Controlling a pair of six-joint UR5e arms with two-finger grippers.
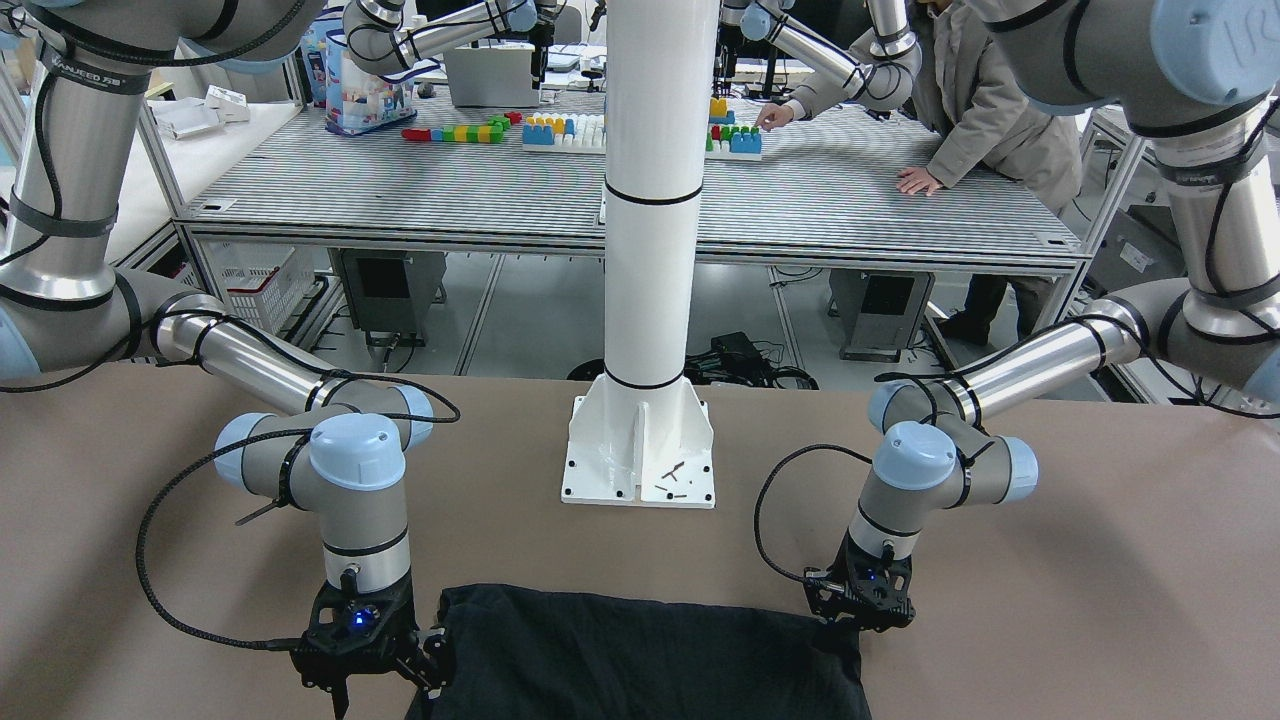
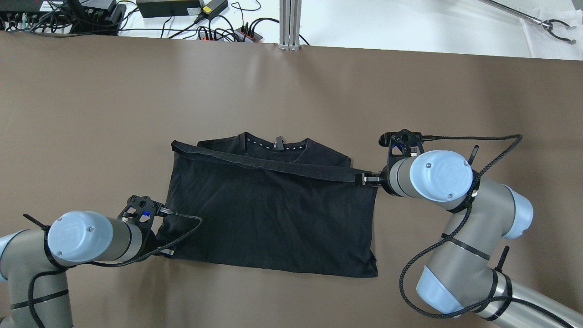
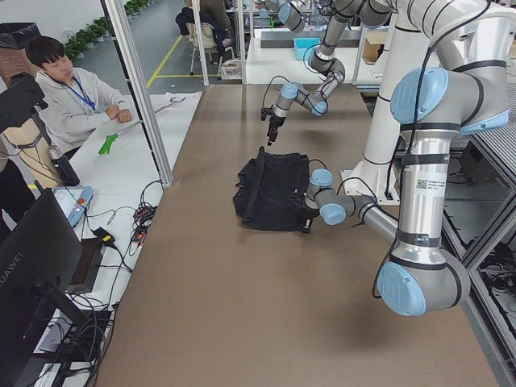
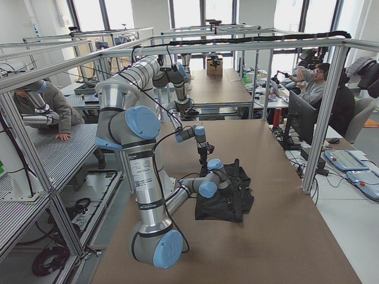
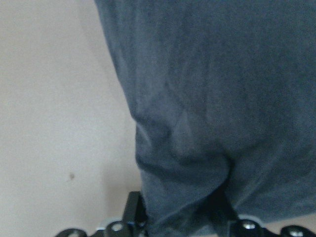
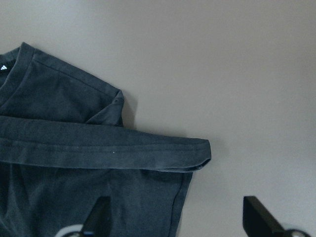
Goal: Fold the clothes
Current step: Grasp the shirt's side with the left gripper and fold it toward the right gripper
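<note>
Black T-shirt (image 2: pixel 273 214) lies mid brown worktop (image 2: pixel 91 114), collar (image 2: pixel 278 143) on far side from robot. Hemmed band (image 2: pixel 273 165) runs across shirt just near of collar, slanting toward right edge.
Left end effector (image 1: pixel 858 622) at shirt's near-left corner, closing on bunched fabric; cloth creases converge between its fingers (image 5: pixel 132 215).
Right end effector (image 2: pixel 368 179) at shirt's right edge, by end of hemmed band, jaws spread wide, holding nothing.
</note>
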